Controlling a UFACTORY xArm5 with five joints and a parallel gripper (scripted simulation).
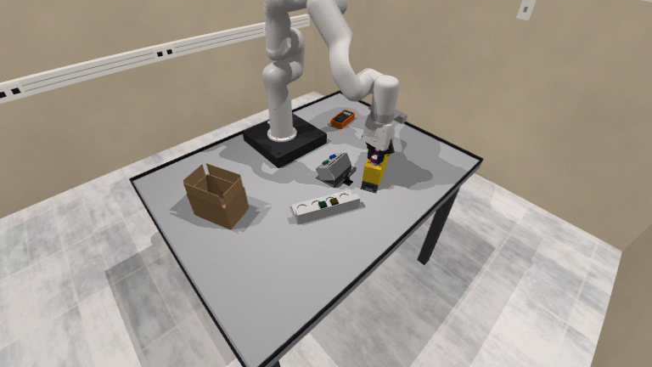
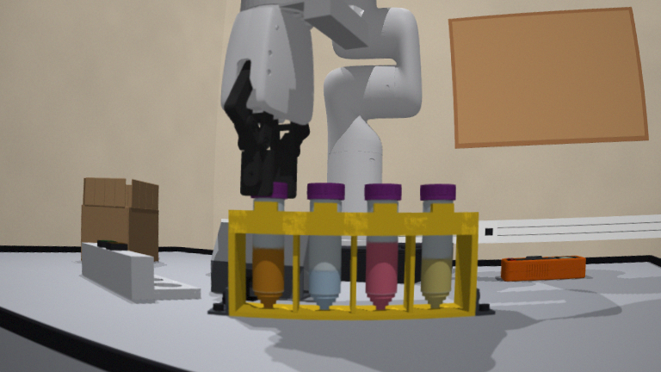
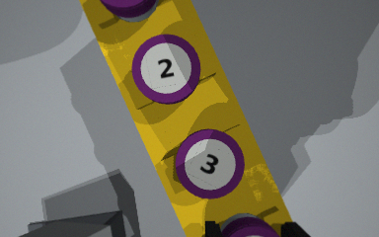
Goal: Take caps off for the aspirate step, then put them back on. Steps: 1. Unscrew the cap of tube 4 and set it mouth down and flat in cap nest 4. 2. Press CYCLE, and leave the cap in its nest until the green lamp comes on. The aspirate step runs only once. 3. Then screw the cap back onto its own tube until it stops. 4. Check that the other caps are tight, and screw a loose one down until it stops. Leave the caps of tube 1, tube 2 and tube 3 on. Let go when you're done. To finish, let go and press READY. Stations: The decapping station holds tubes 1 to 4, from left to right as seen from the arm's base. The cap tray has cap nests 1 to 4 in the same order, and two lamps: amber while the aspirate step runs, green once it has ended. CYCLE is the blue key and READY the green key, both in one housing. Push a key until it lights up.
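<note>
A yellow rack [image 2: 353,260] holds four tubes with purple caps. My gripper [image 2: 268,189] is shut on the cap of tube 4 [image 2: 273,189], the leftmost tube in the exterior view, with orange liquid. The cap sits on its tube. In the wrist view my fingertips clasp that cap [image 3: 249,228] at the bottom edge; caps 3 [image 3: 209,164] and 2 [image 3: 166,69] sit on their tubes above it. The white cap tray [image 1: 325,206] lies in front of the rack with empty round nests and two lamps, whose state I cannot tell. The key housing [image 1: 334,166] with a blue and a green key stands left of the rack.
A cardboard box [image 1: 216,194] stands at the table's left. An orange meter [image 1: 342,118] lies behind the rack near the arm's black base [image 1: 284,139].
</note>
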